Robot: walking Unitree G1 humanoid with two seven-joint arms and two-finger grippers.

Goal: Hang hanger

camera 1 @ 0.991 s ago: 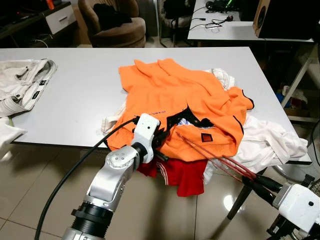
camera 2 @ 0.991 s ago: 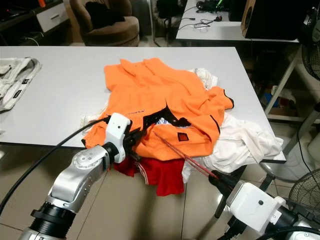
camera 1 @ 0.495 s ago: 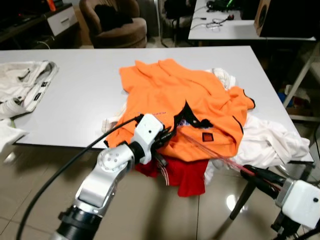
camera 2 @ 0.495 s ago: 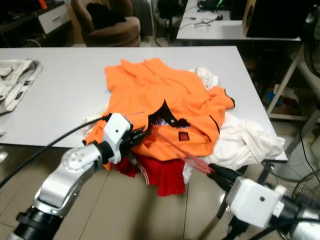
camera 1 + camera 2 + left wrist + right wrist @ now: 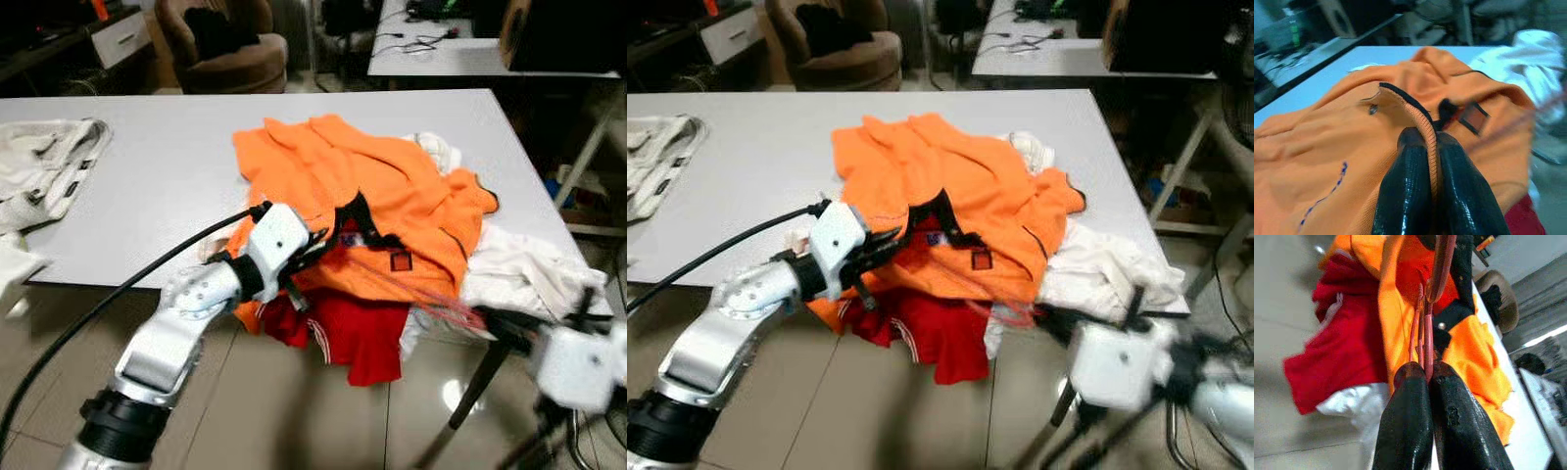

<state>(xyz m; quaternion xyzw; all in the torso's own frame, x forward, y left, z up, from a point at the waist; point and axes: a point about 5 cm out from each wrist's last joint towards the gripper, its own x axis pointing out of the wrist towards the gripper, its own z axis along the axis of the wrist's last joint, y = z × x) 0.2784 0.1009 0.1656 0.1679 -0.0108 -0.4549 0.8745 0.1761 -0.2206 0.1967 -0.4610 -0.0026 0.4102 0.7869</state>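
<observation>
An orange polo shirt [image 5: 392, 191] with a black collar lies bunched near the front edge of the white table [image 5: 157, 166]. My left gripper [image 5: 319, 245] is shut on the shirt's collar edge [image 5: 1415, 110] and holds it lifted, so the neck gapes. My right gripper [image 5: 493, 321], low at the front right and blurred, is shut on a thin red hanger [image 5: 416, 294]. The hanger [image 5: 1436, 279] runs from the fingers [image 5: 1405, 411] over the shirt's front toward the opening, and its far end is still outside the cloth.
A red garment [image 5: 358, 338] hangs over the table edge below the shirt. White clothes [image 5: 524, 269] are heaped at the right corner, pale jeans [image 5: 44, 166] lie far left. Behind stand a brown armchair [image 5: 220, 44] and a second table [image 5: 441, 61].
My left gripper has pulled the collar up and to the left, widening the neck opening. My right gripper has moved up toward the table and the hanger is still outside, over the shirt's front.
</observation>
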